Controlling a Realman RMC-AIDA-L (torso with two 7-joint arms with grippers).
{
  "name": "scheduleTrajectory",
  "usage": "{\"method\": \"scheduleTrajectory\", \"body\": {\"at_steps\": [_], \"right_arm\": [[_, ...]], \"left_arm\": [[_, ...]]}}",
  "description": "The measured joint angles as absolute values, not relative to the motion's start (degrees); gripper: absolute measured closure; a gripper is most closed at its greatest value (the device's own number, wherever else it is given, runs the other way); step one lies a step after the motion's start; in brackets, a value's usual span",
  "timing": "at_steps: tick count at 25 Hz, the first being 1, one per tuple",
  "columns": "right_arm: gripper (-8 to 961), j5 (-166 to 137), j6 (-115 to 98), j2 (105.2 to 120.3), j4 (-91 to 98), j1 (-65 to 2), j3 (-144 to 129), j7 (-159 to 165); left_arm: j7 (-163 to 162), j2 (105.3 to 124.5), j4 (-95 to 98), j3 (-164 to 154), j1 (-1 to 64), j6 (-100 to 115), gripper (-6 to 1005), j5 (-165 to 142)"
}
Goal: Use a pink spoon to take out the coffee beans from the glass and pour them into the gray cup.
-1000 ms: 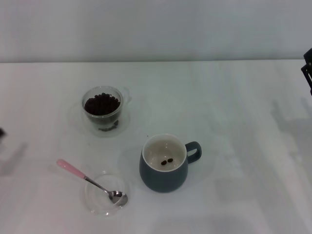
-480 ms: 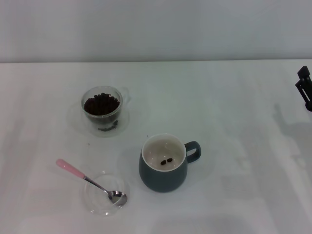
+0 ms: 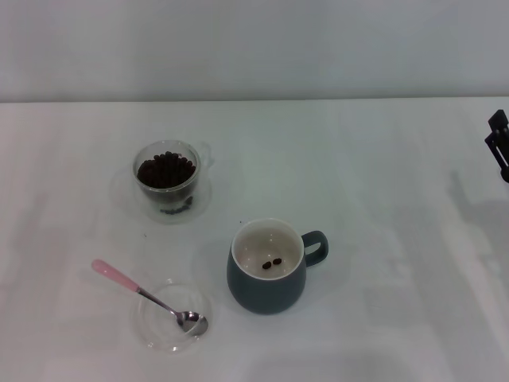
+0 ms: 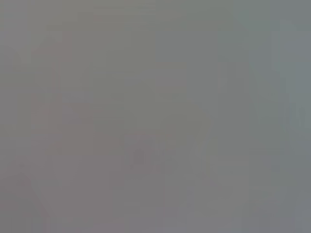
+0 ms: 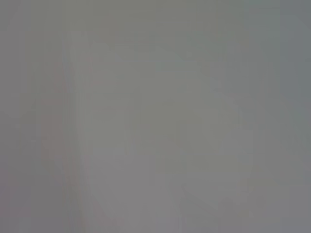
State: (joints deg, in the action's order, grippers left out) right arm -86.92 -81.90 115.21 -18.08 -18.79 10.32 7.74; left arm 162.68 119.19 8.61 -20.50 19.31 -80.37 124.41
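right pincer (image 3: pixel 499 142) at far right edge, raised, only partly visible; left arm unseen.

I can read no text, label, brand, number or sign anywhere before me, on any object or on the surface; both wrist views show nothing legible.

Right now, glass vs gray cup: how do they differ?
The glass is clear and smaller; the gray cup is opaque blue-gray and larger. The glass holds a heap of coffee beans; the gray cup holds only two. The glass sits farther back and to the left. Both stand upright.
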Motion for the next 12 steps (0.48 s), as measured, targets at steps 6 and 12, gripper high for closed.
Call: {"method": "scheduleTrajectory", "body": {"at_steps": [6, 12], "right_arm": [[82, -86.8, -82.0, 115.23, -17.8, -19.2, 11.5, 7.7], [82, -86.8, -82.0, 115.22, -17.4, -19.3, 13.3, 7.7]], "left_arm": [[162.3, 119.20, 7.2, -20.3, 19.9, -79.6, 278, 125.1], [161.9, 119.11, 4.2, -20.3, 22.1, -76.5, 281, 127.7]]}}
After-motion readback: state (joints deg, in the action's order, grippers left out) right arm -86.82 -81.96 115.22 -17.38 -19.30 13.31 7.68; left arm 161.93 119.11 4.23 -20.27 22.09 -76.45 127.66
